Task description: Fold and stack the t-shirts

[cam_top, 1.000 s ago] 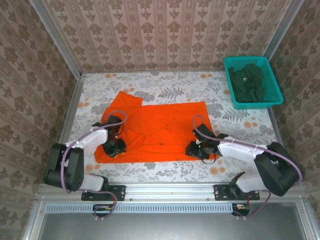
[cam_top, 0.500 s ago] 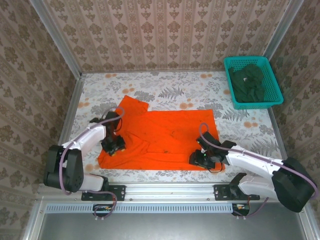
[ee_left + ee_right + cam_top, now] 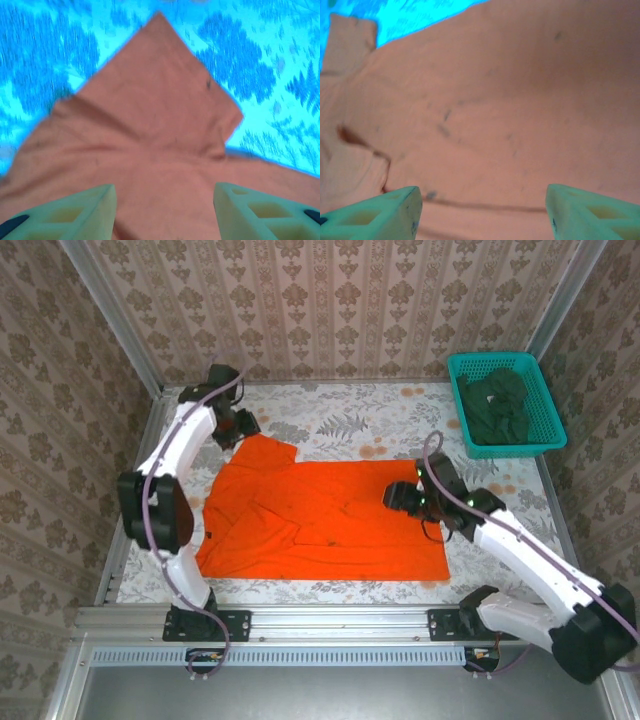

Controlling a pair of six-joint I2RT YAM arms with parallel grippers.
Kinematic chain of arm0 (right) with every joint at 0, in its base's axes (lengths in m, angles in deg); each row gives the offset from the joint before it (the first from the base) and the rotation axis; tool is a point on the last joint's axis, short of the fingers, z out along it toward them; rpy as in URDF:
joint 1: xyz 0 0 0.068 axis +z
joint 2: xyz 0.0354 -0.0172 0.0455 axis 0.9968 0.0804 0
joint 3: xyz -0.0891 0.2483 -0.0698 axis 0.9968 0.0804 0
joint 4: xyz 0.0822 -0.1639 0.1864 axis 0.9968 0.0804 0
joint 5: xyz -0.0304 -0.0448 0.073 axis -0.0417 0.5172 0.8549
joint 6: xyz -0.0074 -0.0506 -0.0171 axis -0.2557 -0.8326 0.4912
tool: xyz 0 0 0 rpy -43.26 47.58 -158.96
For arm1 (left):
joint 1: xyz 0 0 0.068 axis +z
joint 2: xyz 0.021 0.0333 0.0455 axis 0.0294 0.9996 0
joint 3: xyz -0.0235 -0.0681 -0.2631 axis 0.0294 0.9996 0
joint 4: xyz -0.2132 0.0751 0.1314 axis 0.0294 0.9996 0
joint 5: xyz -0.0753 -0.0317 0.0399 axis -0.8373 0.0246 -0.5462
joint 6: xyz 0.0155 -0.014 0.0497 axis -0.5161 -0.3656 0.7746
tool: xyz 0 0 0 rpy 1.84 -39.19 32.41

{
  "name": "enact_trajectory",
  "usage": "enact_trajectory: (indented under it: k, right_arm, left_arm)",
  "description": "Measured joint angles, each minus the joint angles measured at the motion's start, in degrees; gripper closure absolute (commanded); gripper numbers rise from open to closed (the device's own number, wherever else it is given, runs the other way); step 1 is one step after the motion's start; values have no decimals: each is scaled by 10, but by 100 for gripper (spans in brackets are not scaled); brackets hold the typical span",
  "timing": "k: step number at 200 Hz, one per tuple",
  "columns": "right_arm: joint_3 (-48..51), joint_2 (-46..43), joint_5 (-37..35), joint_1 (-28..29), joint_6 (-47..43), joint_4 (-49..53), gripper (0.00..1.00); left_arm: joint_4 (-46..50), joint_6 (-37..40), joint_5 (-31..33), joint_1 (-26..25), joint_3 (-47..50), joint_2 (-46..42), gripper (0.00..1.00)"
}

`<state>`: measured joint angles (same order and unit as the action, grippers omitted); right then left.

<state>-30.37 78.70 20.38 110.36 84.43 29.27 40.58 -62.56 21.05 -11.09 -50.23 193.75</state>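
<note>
**Top external view**
- Orange shirt: the bright orange soft fabric t-shirt [image 3: 320, 525] lies spread nearly flat on the middle of the flower-patterned table [image 3: 340, 415]. One sleeve points to the far left.
- Left gripper: the left gripper [image 3: 243, 426] is at that far-left sleeve tip, with its arm stretched out. I cannot tell its finger gap from here.
- Right gripper: the right gripper [image 3: 398, 496] is over the shirt's right part, near its far edge.
- Green shirts: the dark green soft fabric t-shirts [image 3: 497, 405] lie crumpled in the teal plastic mesh basket [image 3: 495, 357] at the far-right corner, well apart from the orange t-shirt.

**Left wrist view**
- Left gripper [image 3: 164, 210]: its pale fingers [image 3: 75, 212] are spread wide with nothing between them.
- Orange t-shirt [image 3: 150, 125]: the sleeve shows as a pointed flap ahead of the fingers, with table [image 3: 40, 50] around it.

**Right wrist view**
- Right gripper [image 3: 482, 210]: its fingers [image 3: 590, 210] are spread and grip nothing.
- Orange t-shirt [image 3: 495, 100]: blurred, creased cloth lies beneath and ahead of the fingers.
</note>
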Motion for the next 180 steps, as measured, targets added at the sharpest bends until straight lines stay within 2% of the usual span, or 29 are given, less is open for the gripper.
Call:
enact_trajectory:
  k: [39, 67, 78, 114, 180]
  right_arm:
    - [-72, 92, -14, -79, -40, -18, 30]
    - [-90, 123, -15, -111, -54, -26, 30]
    - [-99, 137, -14, -120, -56, -26, 31]
    - [-133, 189, -14, -137, -69, -24, 31]
    - [-143, 237, -12, -141, -70, -24, 31]
  left_arm:
    - [15, 40, 18, 12, -216, 182, 47]
    - [47, 64, 16, 19, -425, 337, 51]
    - [48, 70, 13, 23, -478, 383, 53]
    - [52, 72, -4, 45, -490, 431, 54]
    - [46, 81, -30, 56, -468, 435, 57]
